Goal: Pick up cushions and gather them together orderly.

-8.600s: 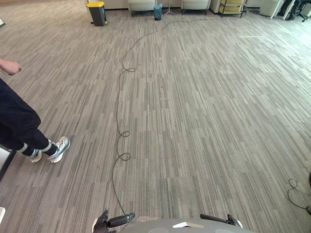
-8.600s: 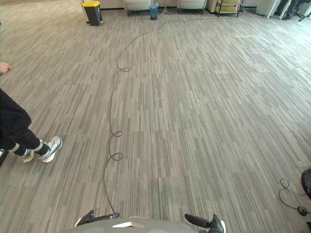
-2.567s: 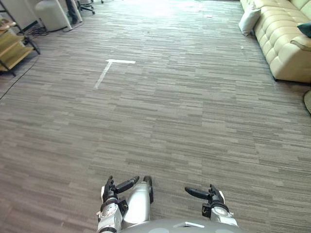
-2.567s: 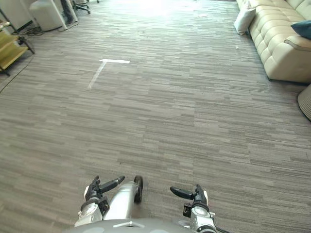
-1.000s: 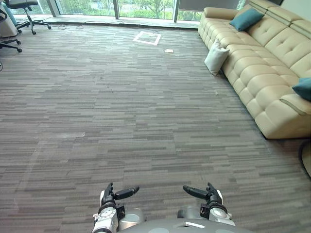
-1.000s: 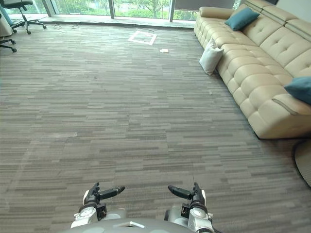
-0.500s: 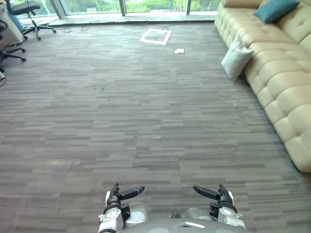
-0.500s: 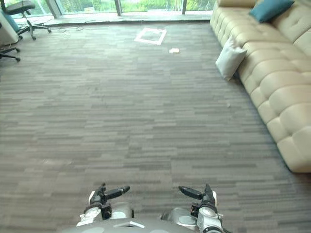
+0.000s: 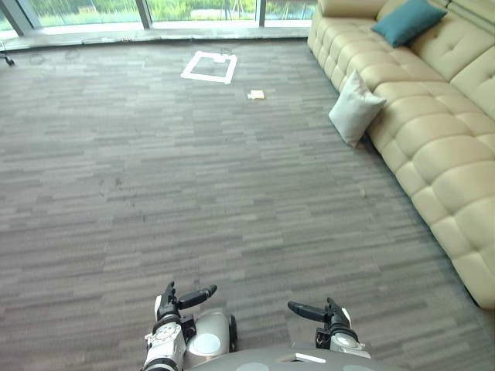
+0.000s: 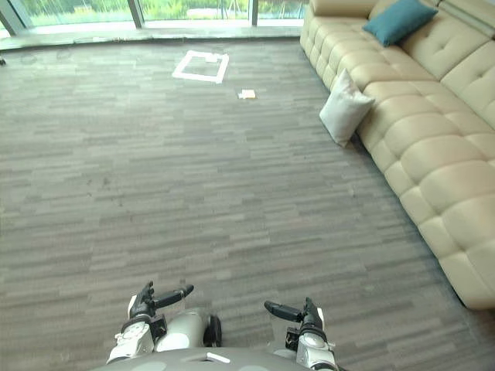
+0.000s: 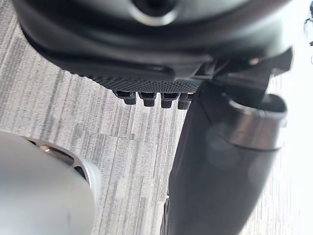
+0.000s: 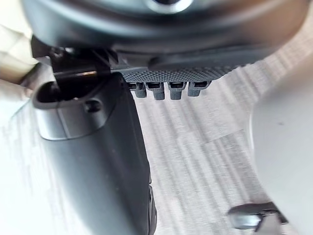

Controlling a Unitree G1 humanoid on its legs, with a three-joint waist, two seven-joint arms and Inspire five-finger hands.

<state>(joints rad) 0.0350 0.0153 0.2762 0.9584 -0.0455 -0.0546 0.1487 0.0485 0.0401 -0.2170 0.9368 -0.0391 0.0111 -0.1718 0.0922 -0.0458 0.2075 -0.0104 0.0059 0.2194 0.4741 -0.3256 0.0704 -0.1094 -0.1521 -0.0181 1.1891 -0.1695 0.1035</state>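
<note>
The whole view has swung round since a moment ago. That is the robot turning, not the furniture moving, and the cream sofa (image 9: 433, 116) now runs down the right side with both cushions in sight. I judge this to be the approach — nothing is gathered yet. The white cushion (image 9: 354, 107) stands on the carpet (image 9: 193, 178), tipped back against the sofa's front, plump and slightly creased (soft, so likely to sag when grasped). The teal cushion (image 9: 407, 21) lies up on the seat at the far end, well apart from it. The left hand (image 9: 182, 301) and right hand (image 9: 319, 313) hang low, relaxed and empty.
</note>
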